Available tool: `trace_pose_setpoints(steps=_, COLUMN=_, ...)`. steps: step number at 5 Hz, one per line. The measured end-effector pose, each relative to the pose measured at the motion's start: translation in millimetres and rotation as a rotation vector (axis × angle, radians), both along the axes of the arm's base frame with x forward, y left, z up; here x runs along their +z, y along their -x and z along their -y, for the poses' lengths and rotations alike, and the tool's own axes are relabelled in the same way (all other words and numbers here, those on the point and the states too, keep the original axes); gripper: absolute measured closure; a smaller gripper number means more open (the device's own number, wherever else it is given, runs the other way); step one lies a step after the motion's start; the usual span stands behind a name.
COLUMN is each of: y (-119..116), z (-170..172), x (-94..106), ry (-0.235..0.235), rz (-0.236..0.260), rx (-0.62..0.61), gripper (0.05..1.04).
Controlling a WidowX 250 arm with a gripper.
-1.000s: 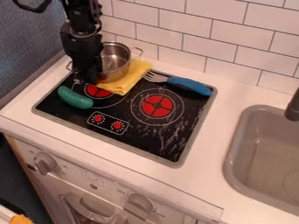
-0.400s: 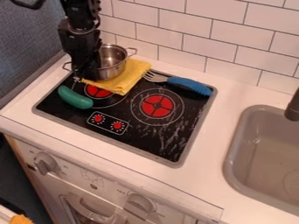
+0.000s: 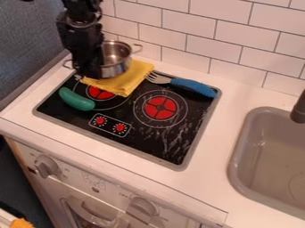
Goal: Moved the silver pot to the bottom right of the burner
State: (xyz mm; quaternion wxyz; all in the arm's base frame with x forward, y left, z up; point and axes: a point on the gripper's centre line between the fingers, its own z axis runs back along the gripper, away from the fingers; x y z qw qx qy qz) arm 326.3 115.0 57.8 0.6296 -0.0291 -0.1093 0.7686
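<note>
The gripper (image 3: 89,70) is at the silver pot (image 3: 117,68), presumably to shift it; I cannot tell whether its jaws grip.

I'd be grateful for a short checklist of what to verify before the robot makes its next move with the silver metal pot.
- Black two-finger gripper at the silver metal pot: ok, at its left side in the view.
- Pot's open top facing up: ok.
- Secure hold on the pot: cannot tell, the contact is hidden.
- Pot lifted off the folded yellow cloth: cannot tell.
- Green cucumber-shaped toy and blue-handled fork away from the bottom right of the black stovetop: ok.
- Pot at that bottom right: not ok, it is at the upper left.
</note>
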Motion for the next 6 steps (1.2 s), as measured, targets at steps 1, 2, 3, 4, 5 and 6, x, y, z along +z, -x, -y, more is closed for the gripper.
trace_pose_setpoints(steps=1, y=11.1, z=35.7, x=0.7, ry=0.011, rz=0.004, rx=-0.076, gripper=1.011)
trace_pose_setpoints(steps=2, y=27.2, z=73.3, x=-0.1, ry=0.013, rz=0.004, rx=-0.149, gripper=1.011)
trace_pose_setpoints(steps=3, y=39.8, z=102.5, x=-4.0, ry=0.017, rz=0.003, rx=-0.194, gripper=1.011)
trace_pose_setpoints(steps=4, y=48.9, z=127.9, x=-7.2, ry=0.019, rz=0.008, rx=-0.239, gripper=1.011)
trace_pose_setpoints(steps=5, y=60.4, z=141.4, x=-14.8, ry=-0.002, rz=-0.020, rx=-0.262, gripper=1.011)
trace_pose_setpoints(steps=6, y=64.2, z=144.1, x=-24.1, ry=0.001, rz=-0.040, rx=-0.283, gripper=1.011)
